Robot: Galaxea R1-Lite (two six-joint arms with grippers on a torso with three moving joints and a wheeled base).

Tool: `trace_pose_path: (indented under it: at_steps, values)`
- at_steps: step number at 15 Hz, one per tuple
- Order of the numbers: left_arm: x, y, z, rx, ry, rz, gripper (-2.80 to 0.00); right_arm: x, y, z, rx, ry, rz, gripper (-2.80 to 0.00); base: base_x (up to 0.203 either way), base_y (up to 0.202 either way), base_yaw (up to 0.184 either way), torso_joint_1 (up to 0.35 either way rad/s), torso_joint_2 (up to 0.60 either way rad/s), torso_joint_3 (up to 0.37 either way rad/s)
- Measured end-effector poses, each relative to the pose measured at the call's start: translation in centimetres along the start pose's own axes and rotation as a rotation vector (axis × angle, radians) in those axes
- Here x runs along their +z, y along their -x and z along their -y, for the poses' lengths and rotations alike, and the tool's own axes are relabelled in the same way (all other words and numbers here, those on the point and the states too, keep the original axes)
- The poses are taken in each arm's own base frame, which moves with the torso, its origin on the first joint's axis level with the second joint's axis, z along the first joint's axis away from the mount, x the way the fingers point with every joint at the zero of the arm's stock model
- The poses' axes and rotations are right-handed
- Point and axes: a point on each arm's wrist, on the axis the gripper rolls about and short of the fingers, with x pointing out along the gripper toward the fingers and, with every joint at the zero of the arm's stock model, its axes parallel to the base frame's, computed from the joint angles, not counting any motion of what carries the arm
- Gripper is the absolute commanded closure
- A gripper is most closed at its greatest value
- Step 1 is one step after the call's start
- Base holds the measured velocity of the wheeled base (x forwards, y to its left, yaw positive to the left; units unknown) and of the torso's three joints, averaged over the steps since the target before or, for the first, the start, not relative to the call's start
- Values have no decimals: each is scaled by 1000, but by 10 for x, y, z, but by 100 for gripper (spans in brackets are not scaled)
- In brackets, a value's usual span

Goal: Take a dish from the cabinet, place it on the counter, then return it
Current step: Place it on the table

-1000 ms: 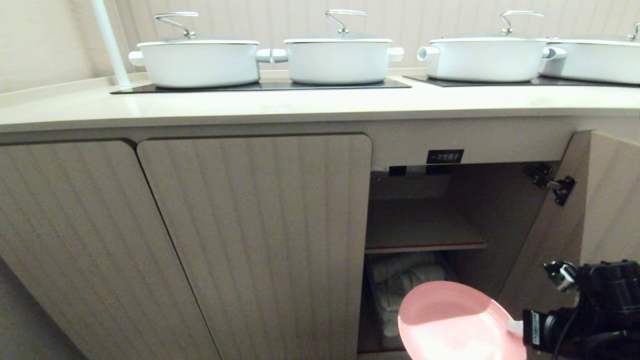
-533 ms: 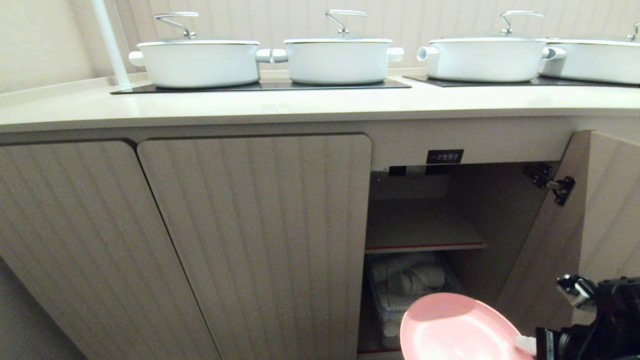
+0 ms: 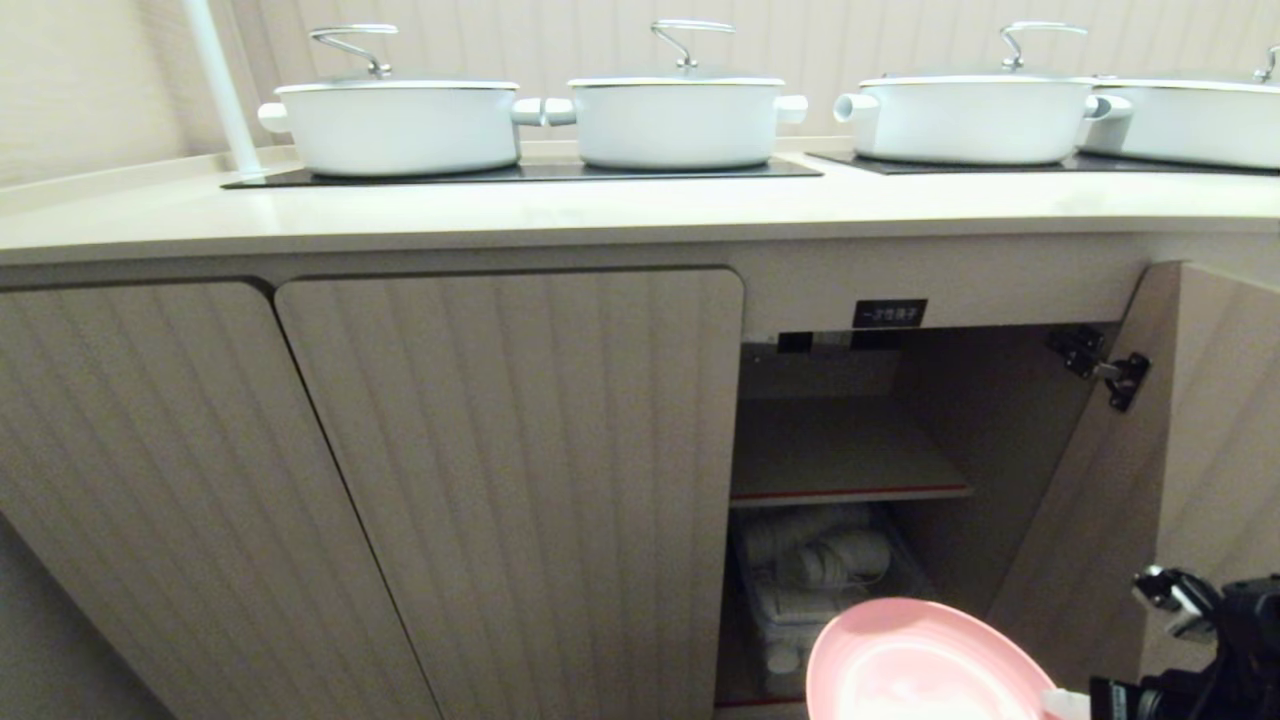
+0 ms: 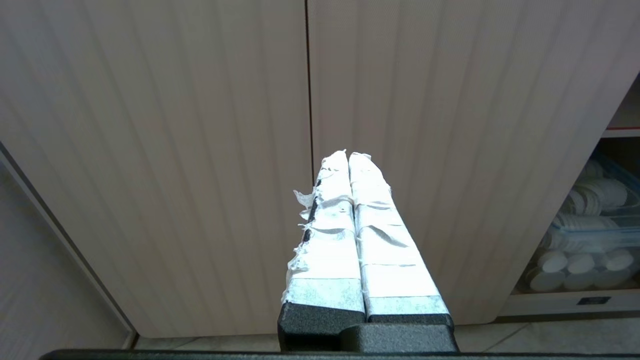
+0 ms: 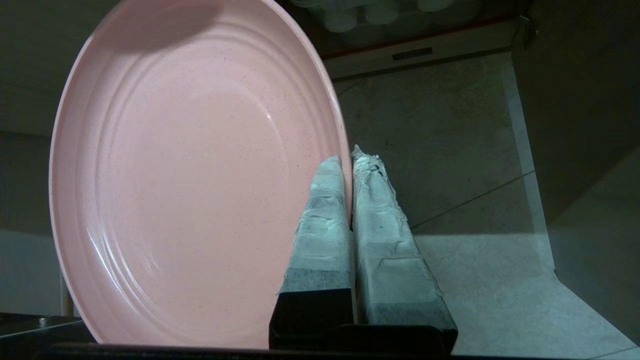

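Right wrist view: right gripper (image 5: pixel 350 155) pinched tight on rim of pink dish (image 5: pixel 190 175), held low just outside the open cabinet (image 3: pixel 850 450), below its shelf (image 3: pixel 840 465). Left gripper (image 4: pixel 348 156) closed, empty, facing closed doors (image 4: pixel 200 150).

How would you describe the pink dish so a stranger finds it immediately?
Below the counter, find the open cabinet under the small black label. Before its lower opening, the right gripper pinches the pink dish by its rim: the only pink item here.
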Motion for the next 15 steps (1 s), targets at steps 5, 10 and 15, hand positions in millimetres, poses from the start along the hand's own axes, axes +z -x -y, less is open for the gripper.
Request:
trace_pose_path:
  at_steps: [5,10,15]
  values:
    - [0,0,0,-1,1,0,0,-4,6,0,3,-1,12,0,0,0,0,0,0,0]
    - [0,0,0,0,0,-1,0,-6,10,0,5,-2,18,0,0,0,0,0,0,0]
    - [0,0,0,0,0,0,0,-8,12,1,4,-6,10,0,0,0,0,0,0,0]
